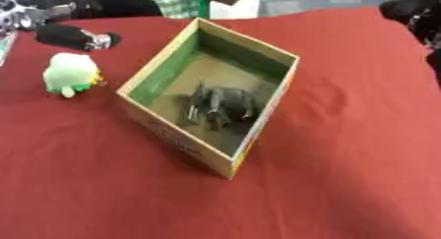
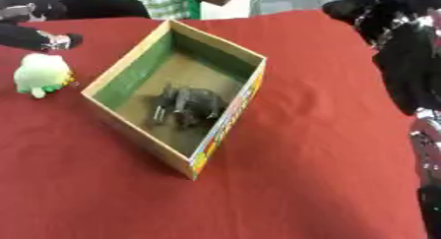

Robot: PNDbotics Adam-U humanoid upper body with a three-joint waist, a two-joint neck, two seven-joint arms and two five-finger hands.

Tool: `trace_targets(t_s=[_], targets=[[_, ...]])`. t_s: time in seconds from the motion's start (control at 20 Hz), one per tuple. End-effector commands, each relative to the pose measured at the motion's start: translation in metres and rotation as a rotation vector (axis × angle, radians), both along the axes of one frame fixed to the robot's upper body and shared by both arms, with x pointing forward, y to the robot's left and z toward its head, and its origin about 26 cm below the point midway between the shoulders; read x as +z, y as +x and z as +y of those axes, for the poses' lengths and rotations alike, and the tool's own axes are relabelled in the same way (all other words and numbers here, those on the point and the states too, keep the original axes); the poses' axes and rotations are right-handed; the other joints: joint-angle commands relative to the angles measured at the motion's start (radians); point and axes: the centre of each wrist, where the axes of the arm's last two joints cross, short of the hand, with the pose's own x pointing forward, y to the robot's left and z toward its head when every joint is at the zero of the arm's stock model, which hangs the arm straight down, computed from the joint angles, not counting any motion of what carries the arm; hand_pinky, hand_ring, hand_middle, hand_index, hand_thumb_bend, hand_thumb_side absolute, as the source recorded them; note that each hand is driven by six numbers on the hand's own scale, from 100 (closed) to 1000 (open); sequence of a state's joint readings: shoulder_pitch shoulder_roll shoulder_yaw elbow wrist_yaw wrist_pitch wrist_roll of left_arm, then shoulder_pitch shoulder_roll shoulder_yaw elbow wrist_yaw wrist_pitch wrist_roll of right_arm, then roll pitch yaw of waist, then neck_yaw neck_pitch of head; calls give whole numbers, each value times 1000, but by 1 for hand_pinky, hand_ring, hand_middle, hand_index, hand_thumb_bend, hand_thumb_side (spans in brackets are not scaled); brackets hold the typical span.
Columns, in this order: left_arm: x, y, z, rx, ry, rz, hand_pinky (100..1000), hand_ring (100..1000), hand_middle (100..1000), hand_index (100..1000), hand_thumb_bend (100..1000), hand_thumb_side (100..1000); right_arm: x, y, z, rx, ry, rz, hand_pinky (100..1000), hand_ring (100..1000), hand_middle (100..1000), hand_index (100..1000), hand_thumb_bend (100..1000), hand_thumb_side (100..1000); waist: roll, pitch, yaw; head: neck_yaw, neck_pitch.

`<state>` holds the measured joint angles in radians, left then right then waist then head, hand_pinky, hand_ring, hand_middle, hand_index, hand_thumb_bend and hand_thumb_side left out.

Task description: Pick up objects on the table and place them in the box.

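Open box (image 1: 159, 68) at table (image 1: 344, 134) centre; grey toy (image 1: 222, 105) lies inside: one object placed. Pale green plush (image 1: 72, 74) on cloth at 9 o'clock, outstanding. Left hand (image 1: 73, 37) at 10 o'clock, right hand (image 2: 379, 9) at 1 o'clock; both open.

An open cardboard box (image 1: 151, 71) with green inner walls sits askew at frame centre, a dark grey toy animal (image 1: 221, 105) on its floor. A pale green plush toy (image 1: 72, 74) lies on the red cloth at left, just beside it.
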<state>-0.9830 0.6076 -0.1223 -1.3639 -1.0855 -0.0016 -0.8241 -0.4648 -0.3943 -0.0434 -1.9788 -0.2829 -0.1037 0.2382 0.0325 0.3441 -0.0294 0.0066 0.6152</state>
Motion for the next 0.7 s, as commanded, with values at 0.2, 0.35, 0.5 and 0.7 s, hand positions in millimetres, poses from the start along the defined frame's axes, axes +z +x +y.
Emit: trace_targets(t_s=[0.2, 0.35, 0.5, 0.7], targets=[[5, 3, 25, 90, -23, 0, 627, 857, 853, 1000, 432, 1000, 9, -5, -3, -18, -14, -39, 888, 779, 623, 849, 100, 1000, -7, -24, 1, 25, -3], [-3, 9, 31, 121, -36, 23, 633, 863, 864, 1000, 470, 1000, 9, -5, -4, -22, -14, -40, 888, 777, 623, 849, 100, 1000, -11, -21, 0, 33, -7], [-10, 14, 35, 141, -44, 34, 665, 894, 887, 1000, 544, 1000, 8, -5, -4, -25, -15, -40, 888, 776, 622, 849, 100, 1000, -14, -17, -1, 33, -13], [-19, 21, 42, 183, -62, 46, 696, 925, 911, 1000, 571, 1000, 8, -5, -4, -29, -18, -42, 889, 775, 622, 849, 100, 1000, -17, -9, -5, 38, -24]])
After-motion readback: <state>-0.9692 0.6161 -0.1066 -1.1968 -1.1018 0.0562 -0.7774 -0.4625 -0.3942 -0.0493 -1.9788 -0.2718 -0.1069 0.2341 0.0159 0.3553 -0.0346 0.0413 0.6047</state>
